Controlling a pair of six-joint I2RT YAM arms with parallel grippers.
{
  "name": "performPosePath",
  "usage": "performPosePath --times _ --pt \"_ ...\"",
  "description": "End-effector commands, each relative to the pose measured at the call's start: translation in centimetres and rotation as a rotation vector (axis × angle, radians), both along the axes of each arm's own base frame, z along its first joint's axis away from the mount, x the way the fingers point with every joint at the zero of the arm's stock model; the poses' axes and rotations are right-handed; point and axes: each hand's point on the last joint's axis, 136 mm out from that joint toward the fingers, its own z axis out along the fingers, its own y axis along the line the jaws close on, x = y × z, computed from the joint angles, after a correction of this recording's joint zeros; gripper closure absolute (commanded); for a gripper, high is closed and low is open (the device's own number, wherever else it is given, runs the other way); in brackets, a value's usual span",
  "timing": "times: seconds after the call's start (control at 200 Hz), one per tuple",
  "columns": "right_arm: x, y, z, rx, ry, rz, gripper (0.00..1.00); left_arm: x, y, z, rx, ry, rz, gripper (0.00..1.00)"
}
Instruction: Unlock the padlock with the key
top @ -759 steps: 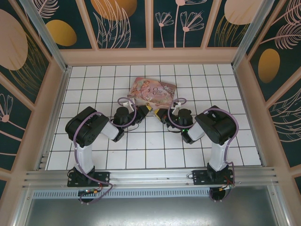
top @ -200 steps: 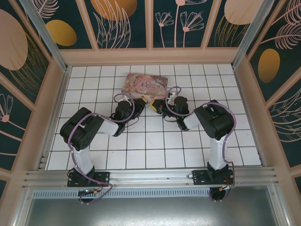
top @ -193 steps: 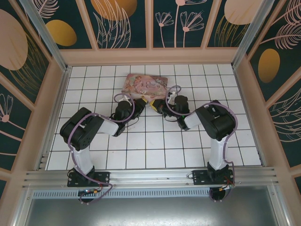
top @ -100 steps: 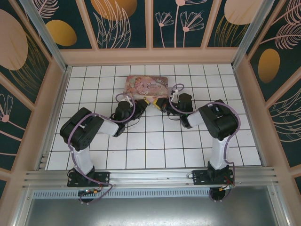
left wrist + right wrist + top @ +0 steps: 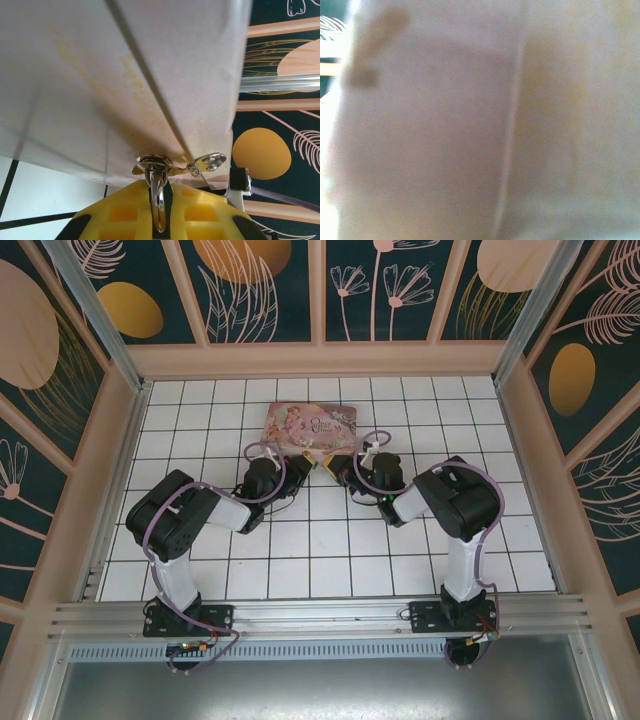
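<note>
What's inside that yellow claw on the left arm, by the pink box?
A thin silvery loop, perhaps the padlock's shackle, is pinched between the yellow fingers of the left gripper, meeting a clasp on the box. The fingers hide anything deeper in the gap.

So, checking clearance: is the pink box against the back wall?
No, white tiles lie between the box and wall.

Right wrist camera is in very close on a pale, pinkish-grey surface [image 5: 445, 150], badly out of focus. A faint lighter line [image 5: 512, 125] runs top to bottom through it, possibly a seam or an edge. There's a brownish smudge [image 5: 372, 50] at upper left, a yellowish tint [image 5: 600, 75] toward the right, and a sliver of dark patterned wall [image 5: 329, 22] at the far left edge.
</note>
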Motion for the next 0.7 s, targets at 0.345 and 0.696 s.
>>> performPosePath --times 0.345,0.696 --pt "-3.8 4.0 5.7 0.224 -0.063 0.043 1.00 -3.5 -3.8 4.7 -0.151 -0.089 -0.165 1.00" --pt "-3.8 3.7 4.9 0.223 -0.046 0.023 1.00 -3.6 -4.0 4.7 -0.154 -0.093 -0.176 1.00"
